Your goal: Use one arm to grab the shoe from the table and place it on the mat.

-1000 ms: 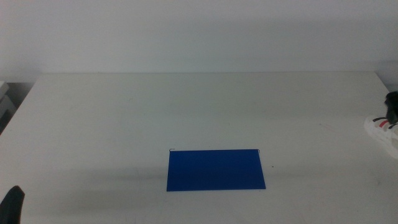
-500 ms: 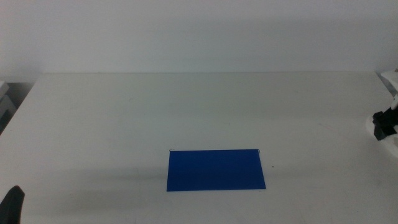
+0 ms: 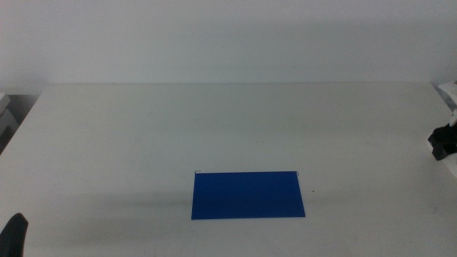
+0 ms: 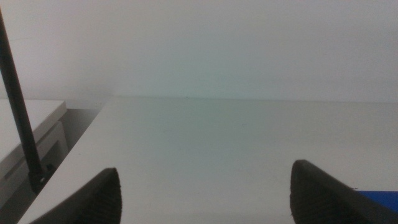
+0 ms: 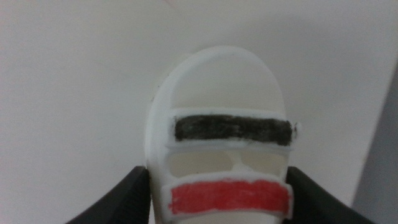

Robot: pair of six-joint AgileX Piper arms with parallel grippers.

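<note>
The small white sneaker with a thick white sole (image 5: 219,134) fills the right wrist view, its rounded toe pointing away from the camera; a black strap (image 5: 232,130) crosses it nearer the toe and a red strap (image 5: 229,198) crosses it closer to the camera, with pale openings between the two. It lies between the two dark jaws of the right gripper (image 5: 219,193), one jaw on each side of the sole, close against it or touching it. The jaws stand apart by the shoe's width, and the view does not settle whether they are pressing on it or only bracketing it. Below the shoe is the plain white tabletop (image 5: 68,93), and this view does not settle whether the sole rests on it. In the middle view the right gripper (image 3: 444,141) shows only as a dark and white shape at the right edge of the table (image 3: 214,128), and the sneaker itself cannot be made out there. The flat dark-blue rectangular mat (image 3: 247,194) lies bare toward the near middle of the table, well apart from the right gripper. The left gripper (image 4: 205,196) waits over the near left corner, its jaws spread wide with nothing between them, and a blue corner of the mat (image 4: 379,199) shows beside one jaw.
</note>
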